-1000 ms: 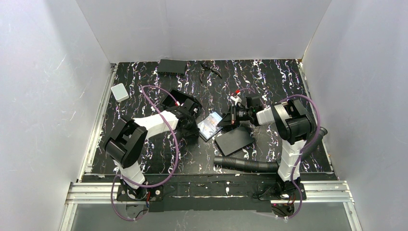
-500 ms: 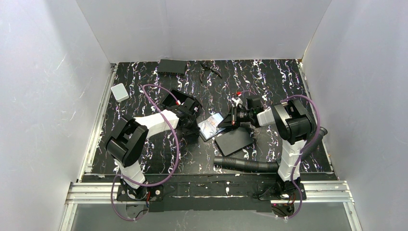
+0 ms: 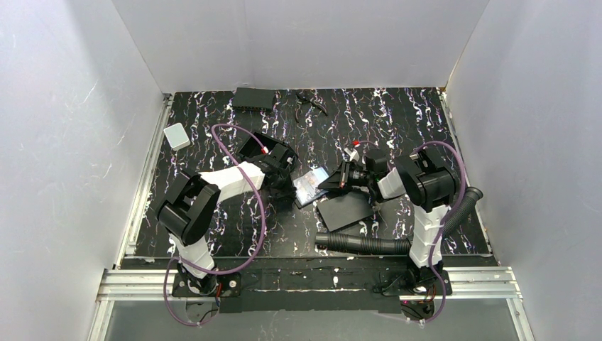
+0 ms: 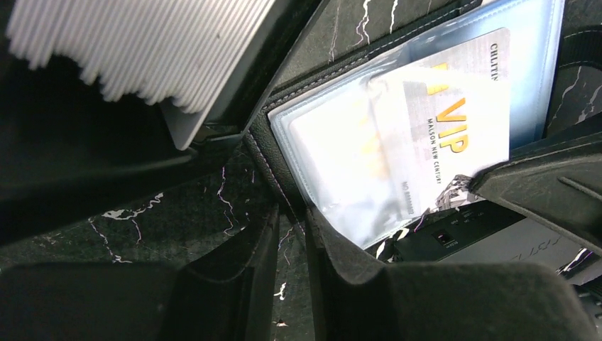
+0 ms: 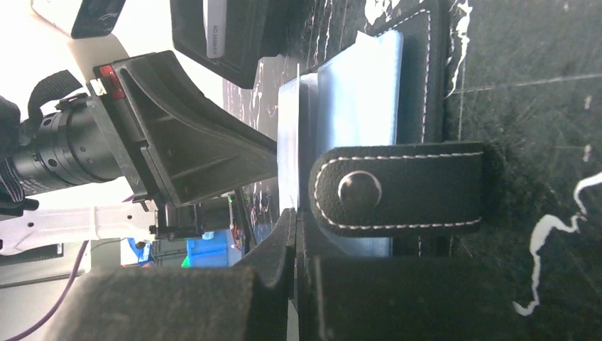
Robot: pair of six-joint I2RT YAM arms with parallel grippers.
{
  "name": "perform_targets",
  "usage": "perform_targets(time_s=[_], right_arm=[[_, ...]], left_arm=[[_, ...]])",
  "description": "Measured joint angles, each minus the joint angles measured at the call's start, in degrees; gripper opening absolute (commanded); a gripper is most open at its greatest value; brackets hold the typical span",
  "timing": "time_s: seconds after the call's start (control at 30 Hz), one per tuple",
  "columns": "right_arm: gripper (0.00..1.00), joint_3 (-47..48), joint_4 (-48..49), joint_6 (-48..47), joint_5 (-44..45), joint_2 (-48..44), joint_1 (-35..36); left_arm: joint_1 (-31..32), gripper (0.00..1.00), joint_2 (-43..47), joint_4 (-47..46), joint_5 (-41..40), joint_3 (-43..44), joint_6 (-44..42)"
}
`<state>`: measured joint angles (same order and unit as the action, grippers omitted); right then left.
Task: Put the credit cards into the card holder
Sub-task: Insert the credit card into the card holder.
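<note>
The card holder [image 3: 345, 210] lies open mid-table, its clear sleeves [image 4: 341, 135] raised off the black cover. My left gripper [image 4: 291, 213] is shut on the holder's black stitched edge [image 4: 334, 67]. A pale credit card [image 4: 440, 121] with gold VIP lettering sits partway inside a sleeve. My right gripper [image 5: 294, 213] is shut on that card's near edge [image 5: 287, 142], which shows edge-on beside the holder's snap strap [image 5: 397, 188]. From above, the left gripper [image 3: 289, 188] and right gripper [image 3: 328, 182] face each other across the sleeves [image 3: 310, 186].
A black box holding a stack of white card edges [image 4: 142, 50] stands just left of the holder. A corrugated hose [image 3: 362, 243] lies in front. A grey box [image 3: 177, 135], a black box [image 3: 253, 97] and a dark tool [image 3: 312, 104] sit toward the back.
The right gripper has edged left and slightly nearer, carrying the card toward the sleeves, and its arm has shifted. The left gripper keeps its hold in place.
</note>
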<state>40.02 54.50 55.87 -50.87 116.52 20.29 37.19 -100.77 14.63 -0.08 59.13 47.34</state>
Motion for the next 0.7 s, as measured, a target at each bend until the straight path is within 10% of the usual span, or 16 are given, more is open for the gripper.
perform_targets(time_s=[0.2, 0.7], right_arm=[[0.23, 1.1, -3.1, -2.8, 0.6, -0.1, 0.0], [0.58, 19.6, -55.1, -37.8, 12.8, -8.7, 1.4]], left_arm=[[0.0, 0.19, -0.1, -0.3, 0.1, 0.0, -0.8], [0.0, 0.2, -0.3, -1.4, 0.6, 0.0, -1.8]])
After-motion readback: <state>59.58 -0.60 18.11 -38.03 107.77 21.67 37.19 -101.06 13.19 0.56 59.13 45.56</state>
